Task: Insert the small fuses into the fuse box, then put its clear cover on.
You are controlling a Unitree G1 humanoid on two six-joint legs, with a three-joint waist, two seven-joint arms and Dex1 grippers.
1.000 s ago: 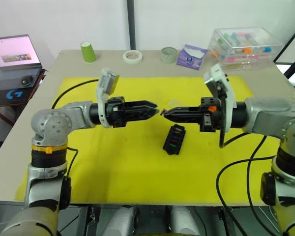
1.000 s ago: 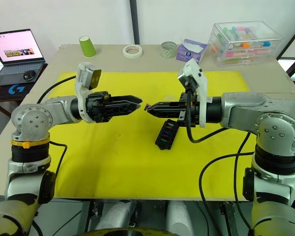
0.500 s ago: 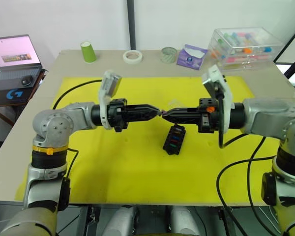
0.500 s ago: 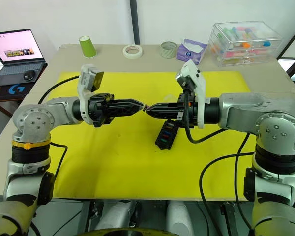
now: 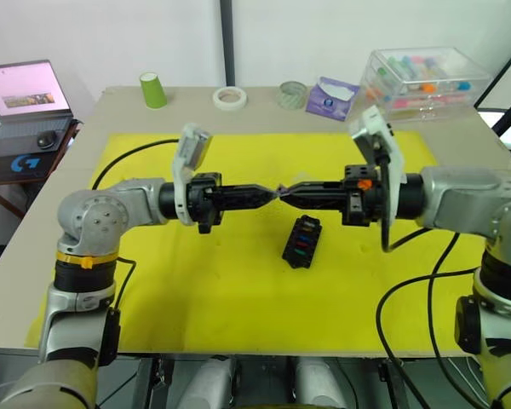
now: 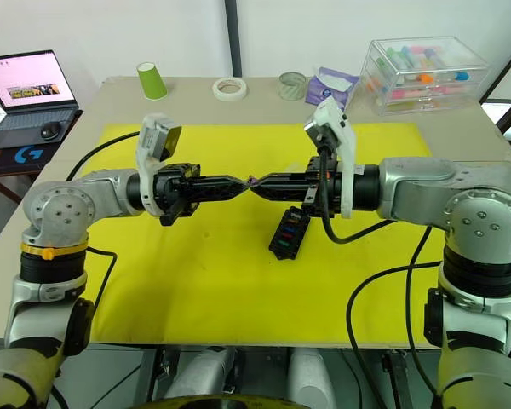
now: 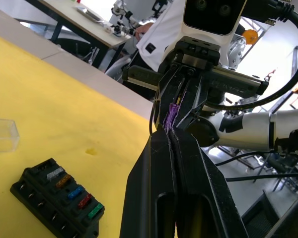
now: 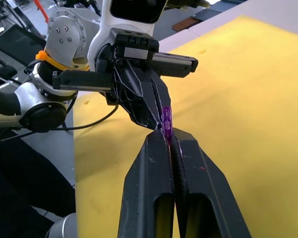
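My two grippers meet tip to tip in the air above the yellow mat (image 5: 196, 281). A tiny purple fuse (image 5: 281, 191) sits between them. The left gripper (image 5: 271, 195) is shut on one end of the fuse (image 7: 171, 113). Facing it, the right gripper (image 5: 291, 193) is shut on the other end (image 8: 166, 119). The black fuse box (image 5: 301, 241) lies on the mat just below and to the right of the tips. One row of the fuse box (image 7: 57, 198) holds several coloured fuses. The clear cover (image 7: 2, 135) lies flat on the mat a short way from the box.
Along the back of the table stand a green cup (image 5: 153, 89), two tape rolls (image 5: 229, 97) (image 5: 293, 94), a purple packet (image 5: 330, 96) and a large clear storage box (image 5: 426, 81). A laptop (image 5: 25, 89) sits on a side table at the far left.
The left gripper's fingers went from open to shut while it moved right. Its tips now meet the right gripper's tips at the purple fuse. The right gripper shifted slightly.
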